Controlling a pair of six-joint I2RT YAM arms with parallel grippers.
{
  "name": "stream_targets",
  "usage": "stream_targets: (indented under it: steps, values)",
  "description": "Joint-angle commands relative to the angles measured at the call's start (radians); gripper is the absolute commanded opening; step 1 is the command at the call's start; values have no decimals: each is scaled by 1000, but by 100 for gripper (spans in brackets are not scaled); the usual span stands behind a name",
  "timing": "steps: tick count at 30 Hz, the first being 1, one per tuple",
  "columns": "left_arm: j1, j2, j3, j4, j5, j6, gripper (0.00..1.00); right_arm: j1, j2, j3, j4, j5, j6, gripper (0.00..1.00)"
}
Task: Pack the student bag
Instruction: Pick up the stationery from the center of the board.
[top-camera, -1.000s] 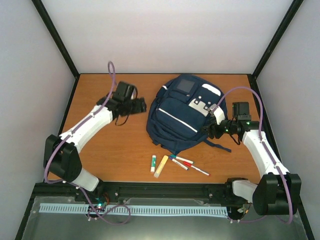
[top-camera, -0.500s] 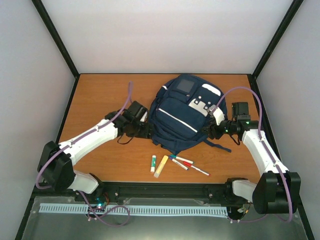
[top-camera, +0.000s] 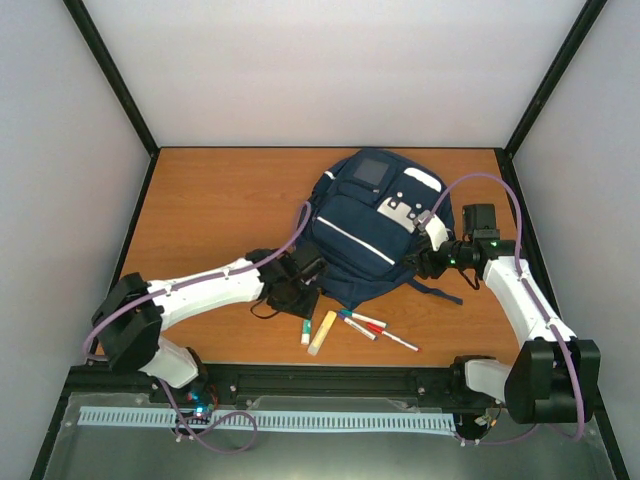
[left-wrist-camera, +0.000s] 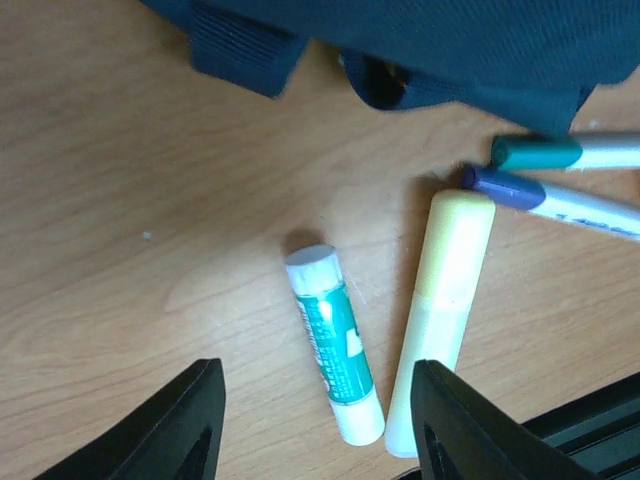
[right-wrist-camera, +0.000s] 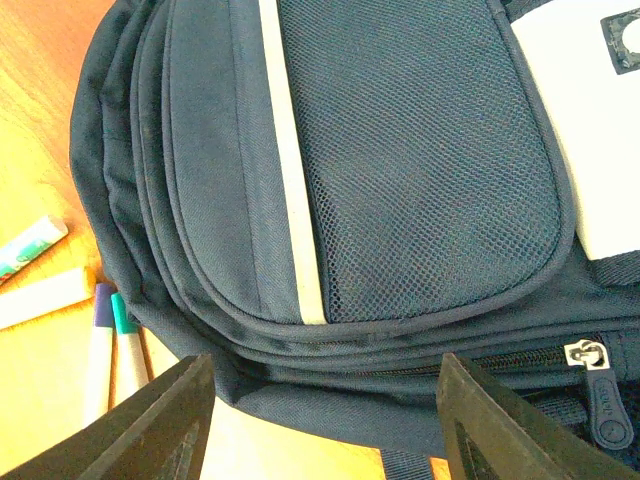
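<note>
Pale walls (top-camera: 320, 70) box in an orange wooden table (top-camera: 200, 190). Toward one o'clock of its middle lies the student bag (top-camera: 365, 235), navy, white-striped, with a buckled white patch. The left gripper (left-wrist-camera: 315, 400) gapes over a glue stick (left-wrist-camera: 333, 345); the right gripper (right-wrist-camera: 322, 385) gapes over the bag.

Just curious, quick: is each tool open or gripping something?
Left tool: open, empty, above the glue stick.
Right tool: open, empty, at the student bag.
</note>
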Motion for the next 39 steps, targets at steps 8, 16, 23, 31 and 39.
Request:
stream_targets:
  steps: [8, 16, 23, 31, 39]
  values:
    - [-86, 132, 22, -20, 21, -58, 49, 1, 8, 22, -9, -3, -24, 63]
    - [-94, 174, 16, -16, -1, -63, 48, 1, 15, 24, -14, -6, -27, 63]
    - [-95, 193, 15, -54, -49, -46, 43, 1, 20, 24, -20, -10, -30, 63]
    - [-95, 189, 25, -130, -148, -48, 41, 1, 25, 25, -24, -11, -32, 63]
    - [-95, 177, 22, -92, -54, -41, 46, 1, 27, 27, -29, -12, -32, 63]
